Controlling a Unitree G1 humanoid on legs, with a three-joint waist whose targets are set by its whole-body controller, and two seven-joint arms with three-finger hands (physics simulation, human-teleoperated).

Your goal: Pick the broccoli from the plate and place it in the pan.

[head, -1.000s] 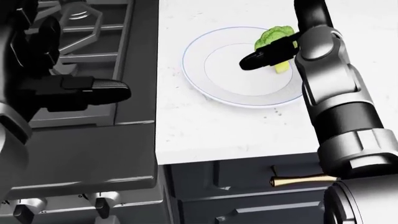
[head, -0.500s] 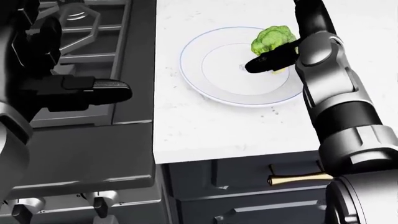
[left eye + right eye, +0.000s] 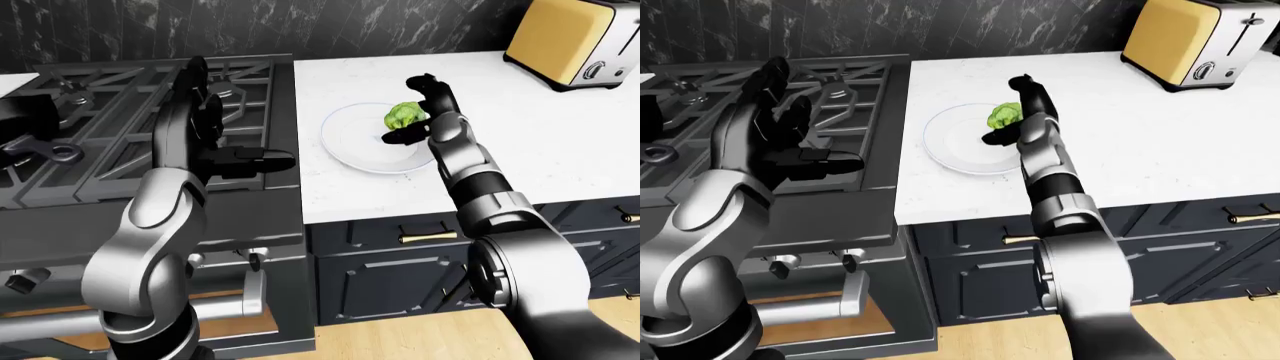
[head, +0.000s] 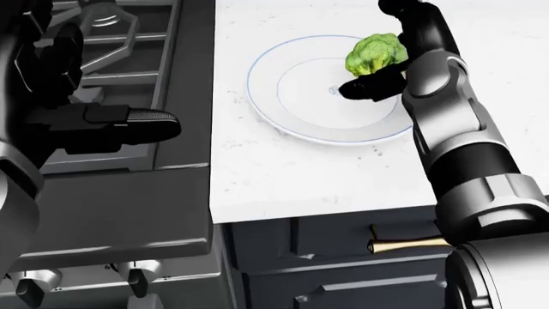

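A green broccoli sits over the right part of the white plate on the pale counter. My right hand is still open at it: the dark thumb is near the floret and the fingers stretch out past it. At the left edge of the left-eye view, a dark pan with a ring-ended handle rests on the stove and is mostly cut off. My left hand hangs open above the stove's right side, holding nothing.
The black gas stove with its grates fills the left, and its edge meets the white counter. A yellow toaster stands at the counter's top right. Dark cabinets with brass handles lie below.
My right hand has shifted up the head view and is still open at the broccoli, which sits floret up as before. The left hand has stayed put.
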